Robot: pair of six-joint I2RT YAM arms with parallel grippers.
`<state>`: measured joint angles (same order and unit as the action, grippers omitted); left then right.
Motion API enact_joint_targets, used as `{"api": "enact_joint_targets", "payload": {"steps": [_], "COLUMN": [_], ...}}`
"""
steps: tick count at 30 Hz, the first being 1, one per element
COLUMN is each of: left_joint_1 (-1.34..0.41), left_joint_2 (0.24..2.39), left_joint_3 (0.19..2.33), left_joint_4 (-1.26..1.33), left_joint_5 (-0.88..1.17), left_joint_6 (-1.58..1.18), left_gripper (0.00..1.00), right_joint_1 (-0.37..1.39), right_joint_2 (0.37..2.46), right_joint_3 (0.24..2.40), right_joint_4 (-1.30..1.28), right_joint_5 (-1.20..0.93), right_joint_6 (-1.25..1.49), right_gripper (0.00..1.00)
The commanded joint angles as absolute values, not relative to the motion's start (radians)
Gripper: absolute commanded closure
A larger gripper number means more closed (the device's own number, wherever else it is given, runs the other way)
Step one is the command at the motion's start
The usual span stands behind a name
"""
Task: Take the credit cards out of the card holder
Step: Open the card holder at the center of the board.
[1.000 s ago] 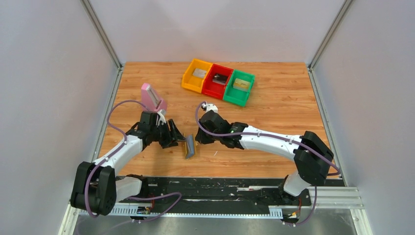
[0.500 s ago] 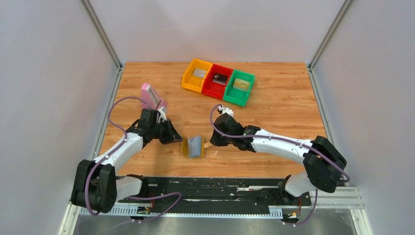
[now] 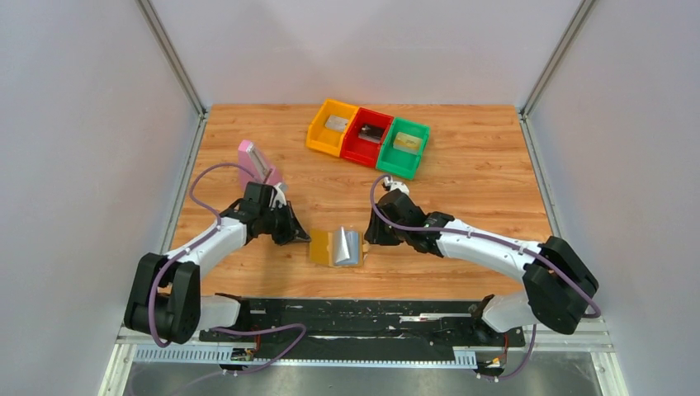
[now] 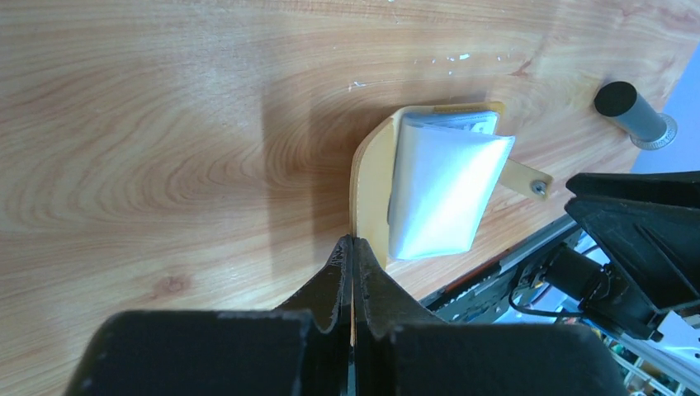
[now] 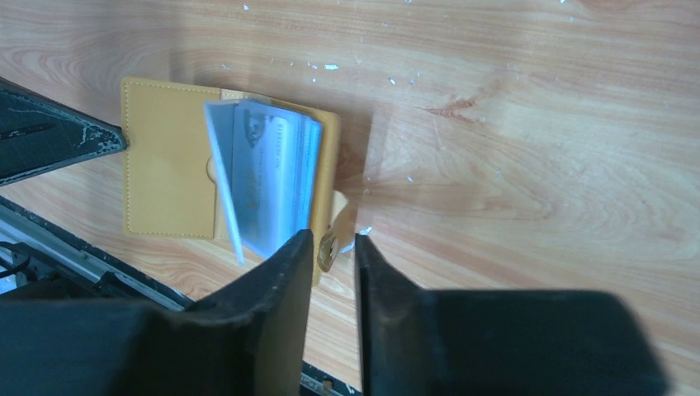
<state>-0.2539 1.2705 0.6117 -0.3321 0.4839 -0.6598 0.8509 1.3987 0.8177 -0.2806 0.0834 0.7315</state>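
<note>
The card holder [image 3: 322, 247] lies open on the wooden table, mustard cover down, with light blue sleeves [image 4: 442, 194] fanned up from its right half. A pale printed credit card [image 5: 276, 161] shows inside the sleeves. My left gripper [image 4: 352, 247] is shut on the left edge of the cover [image 4: 373, 194]. My right gripper [image 5: 333, 246] stands slightly open at the holder's right edge, and the small tan tab [image 5: 337, 229] sits loose between its fingertips. Other credit cards lie in the bins: silver-grey [image 3: 334, 123], dark [image 3: 371, 132] and golden [image 3: 406, 141].
Yellow [image 3: 318, 132], red [image 3: 357, 147] and green [image 3: 423, 142] bins stand in a row at the back. A pink block [image 3: 257, 162] sits behind the left arm. A black camera sits on my right arm's wrist.
The holder went from folded and upright to spread open on the table. My left gripper closed on its left cover edge. My right gripper moved right and opened slightly round the tab.
</note>
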Motion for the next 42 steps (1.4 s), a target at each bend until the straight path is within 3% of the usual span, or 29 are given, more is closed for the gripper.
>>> {"api": "enact_joint_targets", "payload": {"steps": [1,7,20,39,42], "left_joint_1": [-0.27,-0.293,-0.296,-0.305,-0.305], "left_joint_2": [1.298,1.305,1.334,1.352,1.353], "left_joint_3": [0.624,0.587,0.518,0.438,0.44], "left_joint_4": [-0.287,-0.218,-0.13,0.048,0.048], "left_joint_5": [0.493,0.507,0.568,0.633,0.634], "left_joint_6": [-0.651,-0.686,-0.719,-0.799,-0.807], "left_gripper": [1.0,1.0,1.0,1.0,0.93], "right_joint_1": [0.844,0.848,0.848,0.861,0.869], "right_joint_2": [1.343,1.338,1.534,1.655,1.678], "right_joint_3": [0.86,0.892,0.936,0.959,0.956], "right_joint_4": [-0.31,-0.274,-0.232,-0.051,-0.024], "right_joint_5": [0.019,-0.081,-0.149,-0.351,-0.377], "right_joint_6": [0.737,0.775,0.848,0.843,0.854], "right_gripper": [0.62,0.54,0.4,0.56,0.58]}}
